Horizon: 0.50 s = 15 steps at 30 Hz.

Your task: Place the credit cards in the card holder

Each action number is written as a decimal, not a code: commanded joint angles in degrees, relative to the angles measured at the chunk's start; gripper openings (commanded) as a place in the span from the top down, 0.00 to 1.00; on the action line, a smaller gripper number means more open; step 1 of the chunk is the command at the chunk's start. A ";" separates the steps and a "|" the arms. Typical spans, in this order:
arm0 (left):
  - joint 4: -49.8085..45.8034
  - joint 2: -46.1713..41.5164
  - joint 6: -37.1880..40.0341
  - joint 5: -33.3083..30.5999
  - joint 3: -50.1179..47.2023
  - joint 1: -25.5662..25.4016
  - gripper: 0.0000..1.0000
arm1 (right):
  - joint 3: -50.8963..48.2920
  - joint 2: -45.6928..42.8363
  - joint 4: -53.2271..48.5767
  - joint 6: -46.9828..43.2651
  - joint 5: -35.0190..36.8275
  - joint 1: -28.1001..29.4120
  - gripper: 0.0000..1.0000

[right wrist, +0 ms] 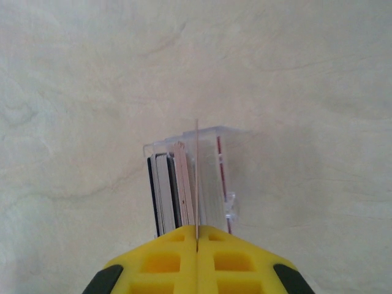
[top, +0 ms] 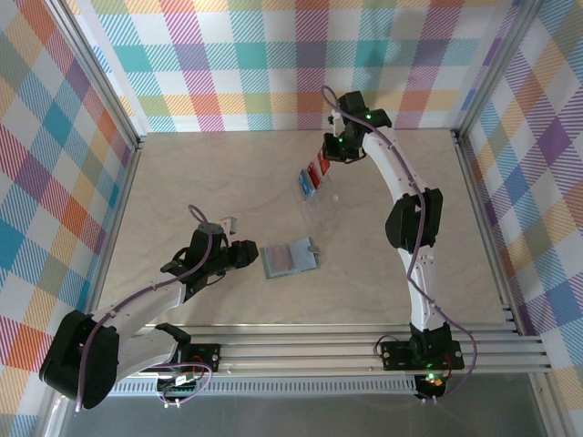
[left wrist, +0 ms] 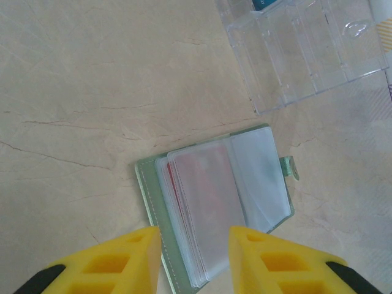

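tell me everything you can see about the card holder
The card holder is a small grey-green wallet of soft-looking material, lying open and flat on the table. Inside is a stack of clear plastic sleeves, and something red shows through them. A little closing tab with a stud sticks out of one edge. The left gripper hangs just over its near edge with jaws apart. They do not touch it.
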 commanded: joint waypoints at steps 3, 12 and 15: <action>-0.99 0.58 0.63 1.60 1.69 0.56 0.65 | -6.42 -8.44 4.17 2.91 6.87 0.15 1.00; 1.98 5.37 0.28 6.88 2.54 -0.11 0.65 | -42.99 -32.72 25.83 6.48 -0.09 4.47 1.00; 2.78 7.41 0.27 7.80 3.02 -0.86 0.66 | -55.63 -38.10 34.54 8.81 -10.47 5.67 1.00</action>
